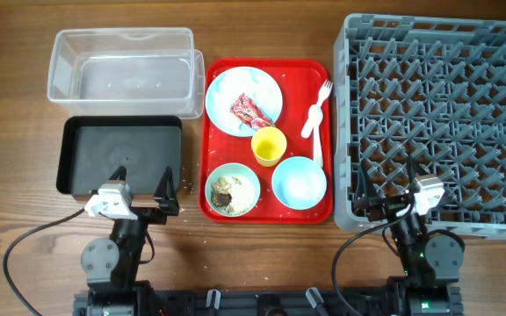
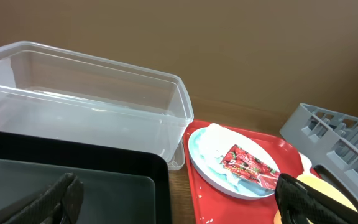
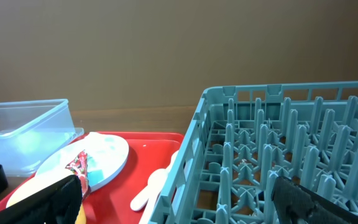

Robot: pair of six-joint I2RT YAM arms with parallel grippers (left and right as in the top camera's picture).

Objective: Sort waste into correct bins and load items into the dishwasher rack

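On the red tray (image 1: 220, 74) a pale blue plate (image 1: 264, 87) holds the red snack wrapper (image 1: 246, 110) on white tissue (image 2: 219, 142). A yellow cup (image 1: 269, 146), a white fork (image 1: 317, 111), an empty blue bowl (image 1: 299, 183) and a bowl (image 1: 233, 190) of rice grains and brown bits are also on the tray. The clear tub (image 1: 121, 66) and black tub (image 1: 119, 155) stand left. The grey rack (image 1: 442, 114) stands right. My left gripper (image 1: 139, 194) is open at the black tub's near edge. My right gripper (image 1: 385, 198) is open over the rack's near left corner.
Loose white grains lie scattered on the wood (image 1: 187, 189) between the black tub and the tray. A brown wall rises behind the table in both wrist views. Black cables (image 1: 33, 241) run from both arm bases near the front edge.
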